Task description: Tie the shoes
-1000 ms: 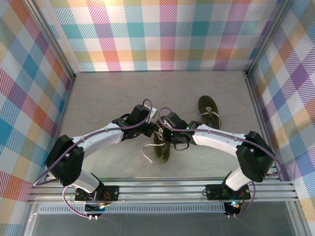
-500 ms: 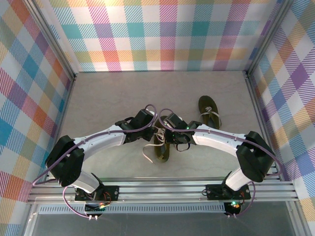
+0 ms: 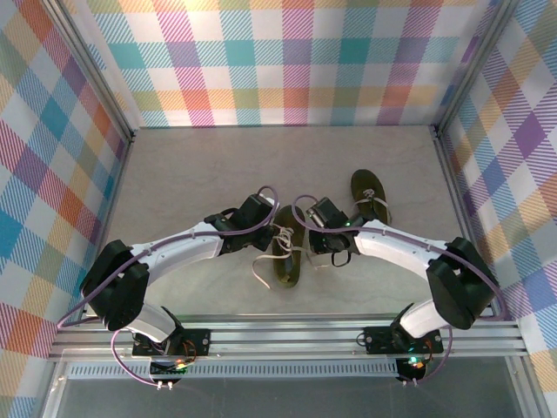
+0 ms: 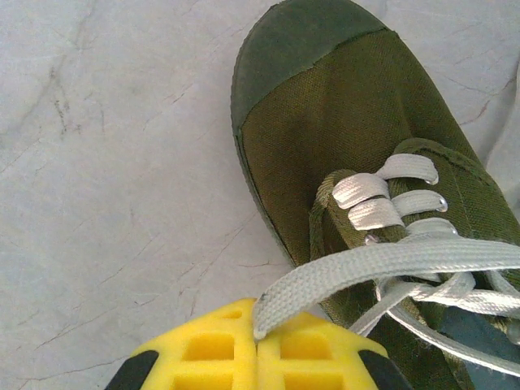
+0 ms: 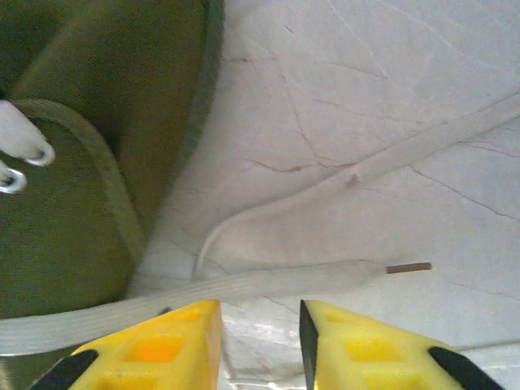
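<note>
Right gripper is drawing away to 3 o'clock of the centre shoe, jaws partly parted over a slack lace end, holding nothing, while left gripper, fully closed, is pinching the other lace at 9 o'clock; second shoe is lying at 1 o'clock.

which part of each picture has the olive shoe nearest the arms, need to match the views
Top external: the dark olive-brown canvas shoe lies low centre, between the two arms.
Left wrist: the shoe takes the upper right, toe cap up.
Right wrist: the shoe runs down the left edge.
Shared landmark: its pale grey flat lace.
</note>
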